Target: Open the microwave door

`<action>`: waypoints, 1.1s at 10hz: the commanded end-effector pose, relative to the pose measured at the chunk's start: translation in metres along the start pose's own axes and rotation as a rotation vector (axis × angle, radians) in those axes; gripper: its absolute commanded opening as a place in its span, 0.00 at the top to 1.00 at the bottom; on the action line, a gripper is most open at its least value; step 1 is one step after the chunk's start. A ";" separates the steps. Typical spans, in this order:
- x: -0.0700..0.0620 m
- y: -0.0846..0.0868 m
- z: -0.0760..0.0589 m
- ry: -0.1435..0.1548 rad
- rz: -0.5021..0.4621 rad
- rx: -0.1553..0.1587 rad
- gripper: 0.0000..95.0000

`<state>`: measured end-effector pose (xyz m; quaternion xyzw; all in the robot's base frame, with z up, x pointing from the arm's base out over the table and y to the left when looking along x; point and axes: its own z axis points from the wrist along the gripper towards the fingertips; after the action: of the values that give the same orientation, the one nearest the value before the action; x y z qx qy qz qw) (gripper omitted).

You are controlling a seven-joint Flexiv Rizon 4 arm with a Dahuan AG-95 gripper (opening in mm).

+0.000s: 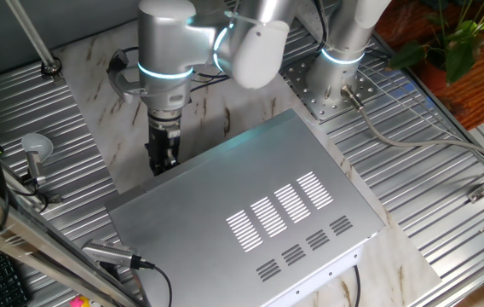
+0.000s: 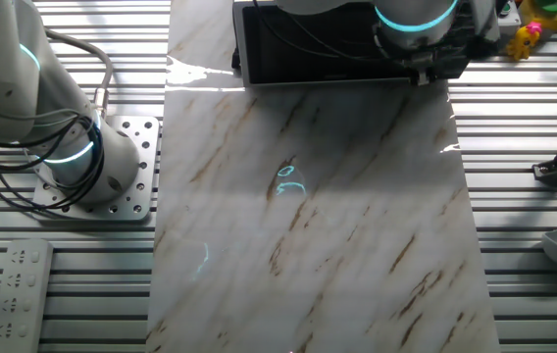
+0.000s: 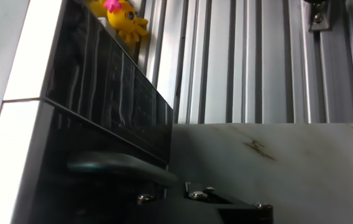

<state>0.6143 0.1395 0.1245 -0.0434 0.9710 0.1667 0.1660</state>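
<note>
At table centre: microwave [image 1: 250,217], silver slotted top up, glossy black door [image 2: 318,49] shut, facing the marble board [image 2: 308,226]. Gripper [image 1: 164,155] hangs just beside the door's face, near one end; finger spread cannot be told. Judged step: reaching for the door edge. To do well: hook that edge squarely, then pull along the hinge arc without dragging the box.
</note>
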 end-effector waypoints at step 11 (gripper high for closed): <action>-0.001 0.001 -0.006 0.000 0.013 0.031 0.80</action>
<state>0.6128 0.1389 0.1323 -0.0343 0.9739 0.1532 0.1641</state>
